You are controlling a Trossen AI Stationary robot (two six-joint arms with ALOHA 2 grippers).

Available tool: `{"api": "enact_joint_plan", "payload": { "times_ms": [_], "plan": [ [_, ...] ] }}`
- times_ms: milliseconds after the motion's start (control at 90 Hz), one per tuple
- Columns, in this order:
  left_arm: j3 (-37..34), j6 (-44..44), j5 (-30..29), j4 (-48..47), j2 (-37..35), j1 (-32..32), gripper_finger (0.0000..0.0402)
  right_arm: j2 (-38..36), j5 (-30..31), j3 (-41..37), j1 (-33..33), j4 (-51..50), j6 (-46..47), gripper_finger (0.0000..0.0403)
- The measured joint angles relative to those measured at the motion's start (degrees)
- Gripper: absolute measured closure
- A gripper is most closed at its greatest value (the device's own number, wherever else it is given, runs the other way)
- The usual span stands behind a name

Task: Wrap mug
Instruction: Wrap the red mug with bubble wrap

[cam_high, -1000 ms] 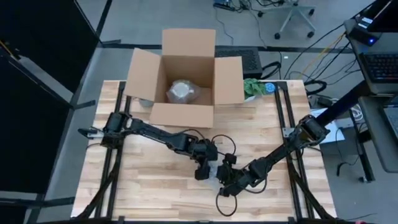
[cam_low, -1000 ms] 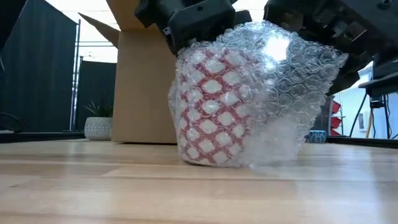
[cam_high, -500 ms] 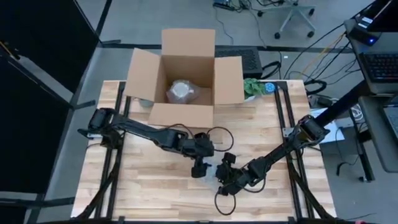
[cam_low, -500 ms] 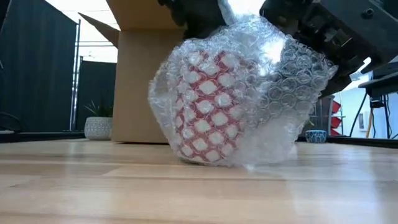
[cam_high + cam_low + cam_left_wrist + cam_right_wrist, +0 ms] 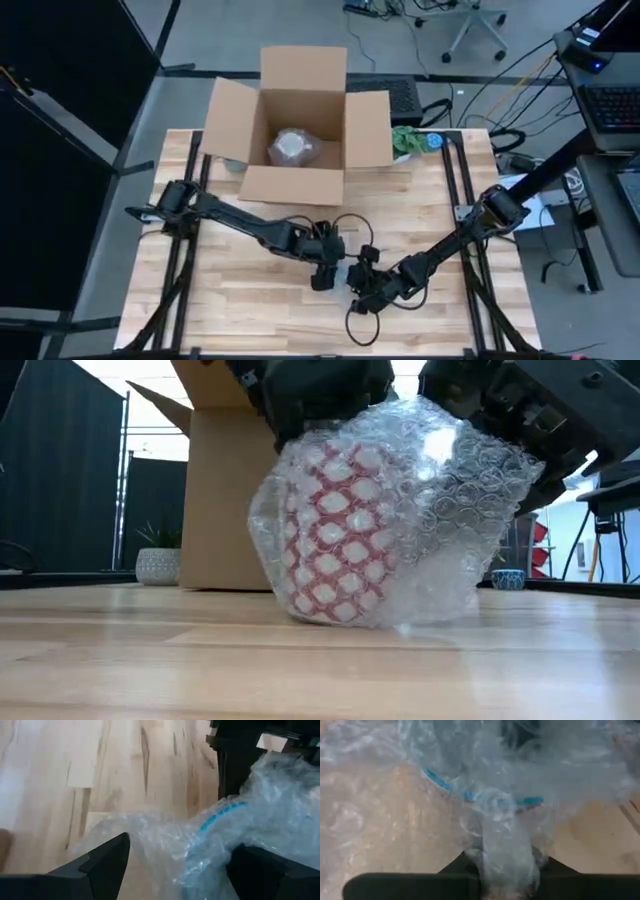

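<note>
Bubble wrap [image 5: 440, 510] fills the near ground in the low view, a loose clear sheet bunched round a red-and-white patterned mug [image 5: 335, 530] that stands on the wooden table [image 5: 250, 300], tipped a little rather than square on its base. Both pincers sit right at this bundle. The right gripper [image 5: 507, 870] has its fingers closed on a twisted tail of the film, which runs straight out ahead of it toward the mug; a blue printed line shows on the sheet just beyond the pinch. The left gripper [image 5: 175, 865] stands spread wide, its two fingers either side of a mound of film with nothing visibly clamped between them. Seen from above, the two meet over the mug near the table's middle front, left gripper [image 5: 325, 270] just beside right gripper [image 5: 365, 280]. I judge the mug hard, fairly heavy and breakable, so it wants no sideways knock; the film is light, springy and slippery, and will unroll if let go. Best hold is on gathered film close against the mug's wall. Well beyond both pincers an open cardboard box [image 5: 300, 120] holds another wrapped bundle [image 5: 292, 146].
</note>
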Motion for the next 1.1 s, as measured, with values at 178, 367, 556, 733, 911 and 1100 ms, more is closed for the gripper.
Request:
{"api": "enact_joint_plan", "payload": {
  "times_ms": [178, 367, 556, 733, 911, 1100],
  "plan": [
    [1.23, 0.43, 1.4, -1.21, -0.31, 0.11, 0.0112, -0.02, 0.0, 0.0, 0.0, -0.04, 0.09, 0.0357],
    [2.16, 3.66, 1.36, -2.36, -3.49, 0.07, 0.0112, -0.02, -0.12, 0.0, 0.0, -0.09, 0.13, 0.0357],
    [2.29, 3.99, 0.24, -2.7, -5.65, 0.31, 0.0112, 0.0, -0.28, -0.02, -0.04, -0.09, 0.1, 0.0357],
    [2.27, 4.14, -0.94, -3.56, -7.71, 0.31, 0.0112, 0.0, -0.26, -0.02, -0.04, -0.03, 0.06, 0.0357],
    [2.32, 5.14, -1.45, -5.28, -10.22, 0.26, 0.0112, 0.02, -0.24, -0.02, -0.03, -0.05, 0.06, 0.0357],
    [2.38, 7.18, -1.64, -4.53, -12.46, 0.26, 0.0112, 0.02, -0.22, -0.01, -0.02, -0.07, 0.04, 0.0357]
  ]
}}
